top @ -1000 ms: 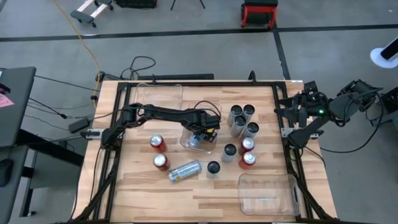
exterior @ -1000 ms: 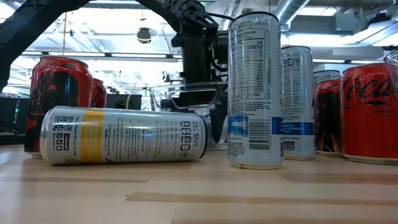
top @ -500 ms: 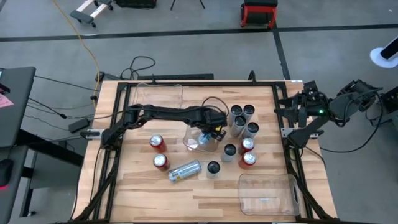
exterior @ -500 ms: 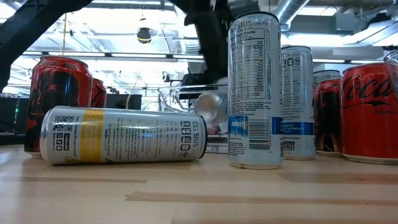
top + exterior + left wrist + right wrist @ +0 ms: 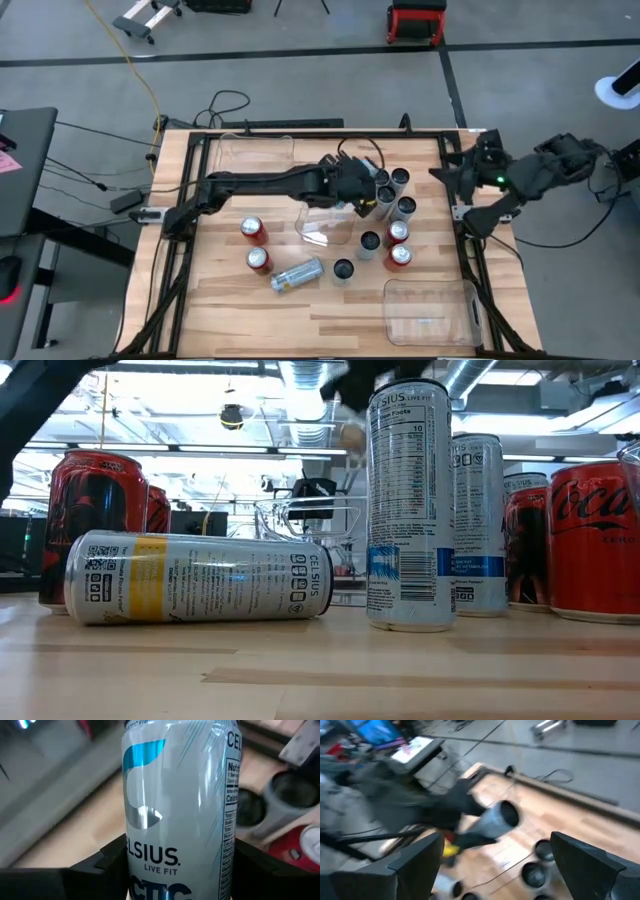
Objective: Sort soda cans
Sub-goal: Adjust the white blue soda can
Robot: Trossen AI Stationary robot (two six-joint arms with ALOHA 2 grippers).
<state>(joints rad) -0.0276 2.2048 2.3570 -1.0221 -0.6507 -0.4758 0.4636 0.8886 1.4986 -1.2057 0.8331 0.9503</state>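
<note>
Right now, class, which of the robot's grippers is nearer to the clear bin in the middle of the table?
Left. The left gripper, holding a silver can, hovers just past the middle bin. The right gripper waits at the table's right edge, well away from it.

A lab or workshop: grey concrete floor (image 5: pixel 300 80); exposed ceiling ducts (image 5: pixel 470 375); loose cables (image 5: pixel 225 105).

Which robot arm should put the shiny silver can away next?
Left. Its left gripper already grips the tall silver-grey metal can over the wooden table. The right gripper waits open beside the table's edge.
</note>
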